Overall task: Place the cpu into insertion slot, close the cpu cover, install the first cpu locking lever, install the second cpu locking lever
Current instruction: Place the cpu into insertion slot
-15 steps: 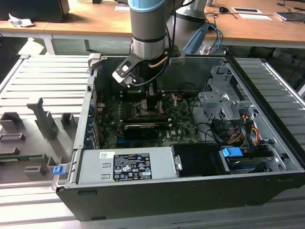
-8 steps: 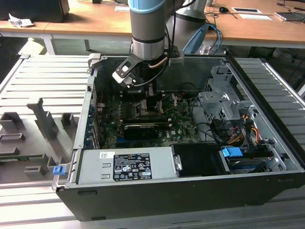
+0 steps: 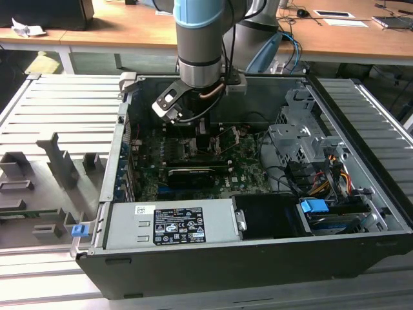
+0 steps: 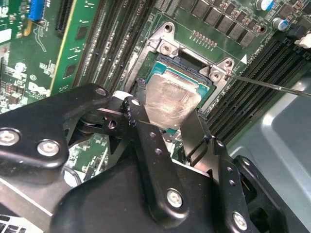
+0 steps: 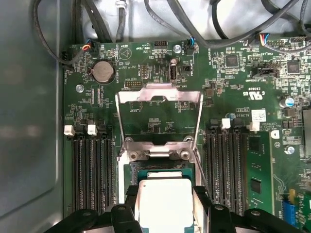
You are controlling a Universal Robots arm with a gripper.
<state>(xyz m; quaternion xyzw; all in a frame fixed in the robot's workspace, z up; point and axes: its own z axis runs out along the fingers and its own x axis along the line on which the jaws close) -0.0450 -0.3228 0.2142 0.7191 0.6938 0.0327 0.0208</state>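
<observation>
The cpu (image 5: 165,204), a pale silver square chip, sits between my gripper's (image 5: 166,194) two black fingers, which are shut against its opposite edges. It is held right over the insertion slot (image 5: 187,171), and I cannot tell whether it rests in it. In the second wrist view the cpu (image 4: 171,97) covers most of the slot (image 4: 187,60), whose black far edge still shows. The cpu cover (image 5: 160,91), a silvery frame with a square window, stands swung open beyond the slot. A thin locking lever (image 4: 272,85) sticks out sideways, unlatched. In the exterior view my gripper (image 3: 201,132) reaches down into the open computer case.
Long black memory slots (image 5: 92,170) flank the socket on both sides. A black expansion card (image 3: 190,174) lies across the motherboard. The grey power supply (image 3: 174,223) fills the case front, and a drive cage (image 3: 303,139) with cables stands at the exterior view's right. Case walls surround everything.
</observation>
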